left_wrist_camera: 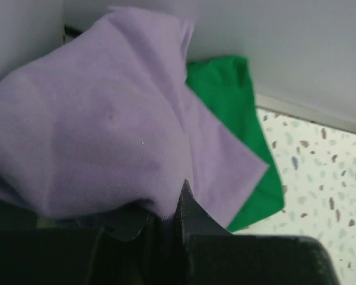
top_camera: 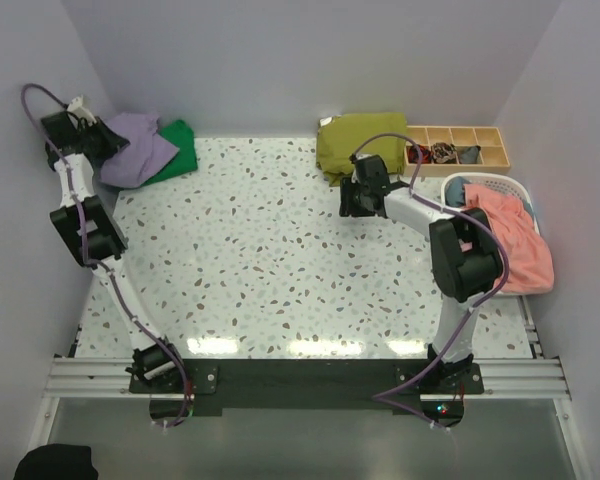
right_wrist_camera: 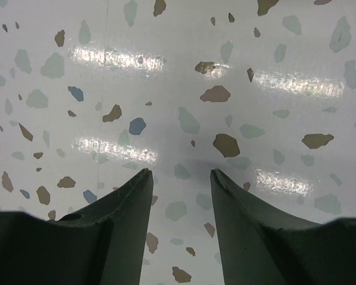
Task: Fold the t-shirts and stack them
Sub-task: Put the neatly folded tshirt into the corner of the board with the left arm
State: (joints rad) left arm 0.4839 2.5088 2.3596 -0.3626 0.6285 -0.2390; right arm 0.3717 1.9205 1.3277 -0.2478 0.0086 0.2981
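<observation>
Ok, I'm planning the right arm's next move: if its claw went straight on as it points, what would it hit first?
Probably the speckled tabletop; nothing shows between the open right claw and it.

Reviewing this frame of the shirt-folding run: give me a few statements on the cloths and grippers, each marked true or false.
1. The lavender shirt lies partly over the green shirt. True.
2. The right gripper holds the olive cloth. False: its fingers stand apart over bare tabletop and hold nothing. The olive cloth lies by the far wall.
3. The left gripper is closed on the lavender shirt in the far left corner. True.
4. The pink cloth is spread flat in the middle of the table. False: it is draped over the white basket at the right edge.
</observation>
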